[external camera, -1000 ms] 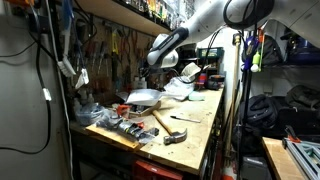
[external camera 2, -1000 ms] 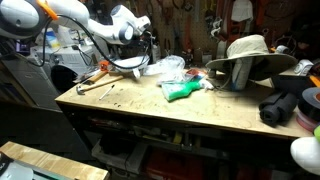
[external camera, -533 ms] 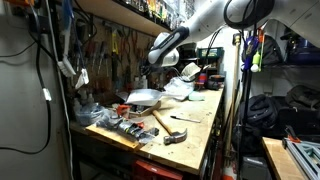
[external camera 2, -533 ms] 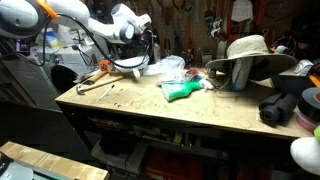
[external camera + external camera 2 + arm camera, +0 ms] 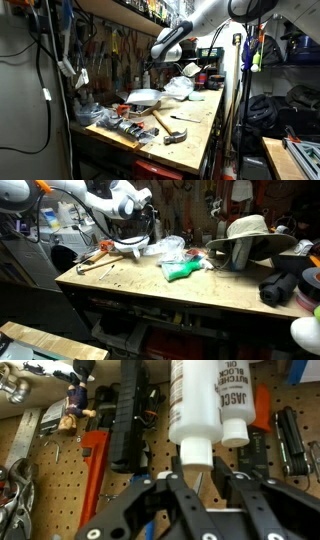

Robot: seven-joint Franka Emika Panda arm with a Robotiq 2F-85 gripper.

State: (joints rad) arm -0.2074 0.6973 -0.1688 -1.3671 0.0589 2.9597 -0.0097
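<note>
Filling the upper centre of the wrist view: white bottle (image 5: 195,400), label printed lengthwise, capped end pointing down the frame.
- Position relative to the claw: the cap sits straight above the claw (image 5: 203,476), between its two dark fingers (image 5: 176,492).
- Claw state: partly open, pinching the bottle by the capped end.
- Adjacent: a slimmer white bottle (image 5: 235,422) just beside the first, toward the right of the frame. Whether the two touch cannot be told.
- Backdrop: pegboard (image 5: 40,480) hung with tools. A red wrench (image 5: 95,470) is at lower left and a small figurine (image 5: 75,405) at upper left.
- Exterior views: the arm (image 5: 172,38) is raised at upper centre over the workbench (image 5: 205,125). A hammer (image 5: 165,122) lies below it. On the bench (image 5: 200,295), a hat (image 5: 248,230) stands at upper right.
</note>
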